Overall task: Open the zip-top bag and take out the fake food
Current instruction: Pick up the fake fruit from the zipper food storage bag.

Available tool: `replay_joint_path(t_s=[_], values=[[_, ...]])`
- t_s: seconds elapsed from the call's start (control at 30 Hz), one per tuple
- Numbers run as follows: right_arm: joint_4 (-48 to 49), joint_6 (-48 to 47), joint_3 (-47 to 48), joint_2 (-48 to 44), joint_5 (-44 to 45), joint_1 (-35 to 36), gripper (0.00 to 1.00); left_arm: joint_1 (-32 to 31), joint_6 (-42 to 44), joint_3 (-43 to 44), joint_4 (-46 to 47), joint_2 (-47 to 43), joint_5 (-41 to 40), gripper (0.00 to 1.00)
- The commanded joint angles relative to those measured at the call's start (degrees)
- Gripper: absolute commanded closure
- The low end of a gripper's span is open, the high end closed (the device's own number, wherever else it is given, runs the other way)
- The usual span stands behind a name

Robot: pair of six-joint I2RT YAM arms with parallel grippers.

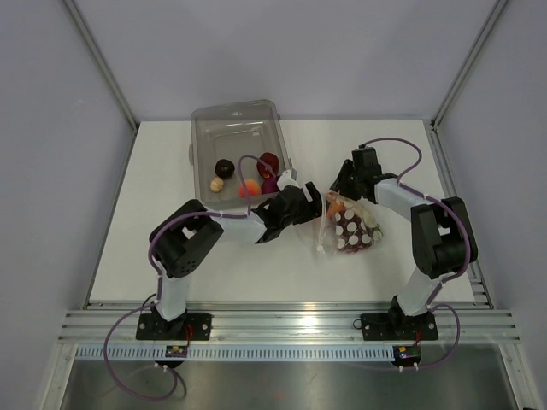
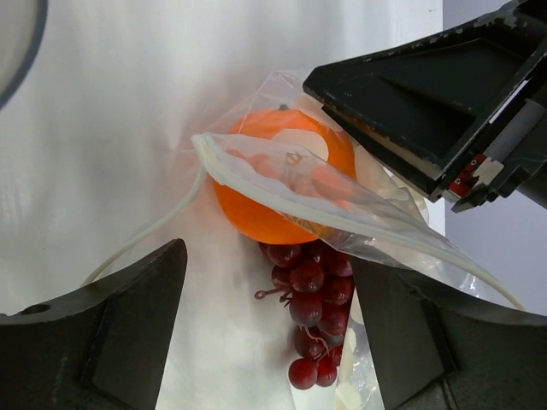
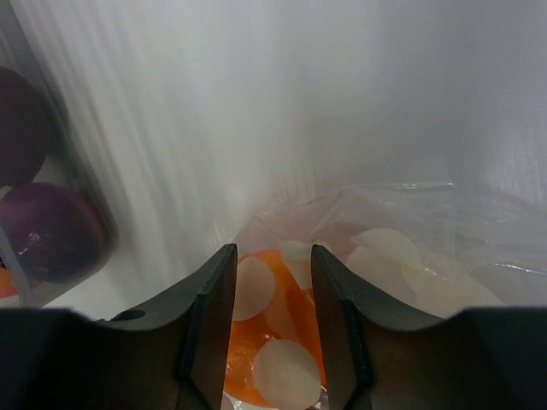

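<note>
Left wrist view: we have the left gripper (image 2: 269, 256) released, the orange (image 2: 265, 201) straight ahead inside the zip-top bag (image 2: 376, 231) that the right gripper (image 2: 329, 98) pinches

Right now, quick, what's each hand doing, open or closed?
Left hand: open, over the zip-top bag.
Right hand: narrow gap at the bag's top; whether it grips cannot be told.

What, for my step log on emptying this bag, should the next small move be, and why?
Probably ease the left hand forward and shut it on the orange. It is open, straddling the mouth of the zip-top bag. The orange lies just ahead with the grapes beside it, and the right hand is at the bag's far edge.
</note>
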Motion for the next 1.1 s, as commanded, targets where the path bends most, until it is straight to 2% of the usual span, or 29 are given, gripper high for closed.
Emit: replay_joint_path(t_s=[0.0, 0.17, 0.4, 0.73, 0.9, 1.07], values=[[1.9, -0.6, 1.3, 0.5, -3.5, 0.4, 0.53, -0.5, 5.7, 2.5, 2.5, 0.6, -4.2, 0.18], [2.0, -0.5, 0.6, 0.1, -5.6, 0.4, 0.56, -0.7, 9.4, 1.9, 5.5, 1.0, -5.3, 0.14], [2.1, -0.4, 0.2, 0.2, -10.5, 0.4, 0.53, -0.7, 11.9, 2.2, 7.8, 1.9, -5.3, 0.11], [2.4, -0.3, 0.1, 1.7, -18.2, 0.4, 0.51, -0.7, 13.4, 5.4, 4.2, 3.9, -7.4, 0.06], [2.3, 0.2, 0.0, 2.1, -18.8, 0.4, 0.50, -0.8, 13.8, 5.6, 3.4, 4.4, -8.6, 0.05], [1.6, 0.2, 0.6, 1.5, -17.0, 0.4, 0.50, -0.8, 13.6, 0.6, 8.7, 2.4, -8.7, 0.06]])
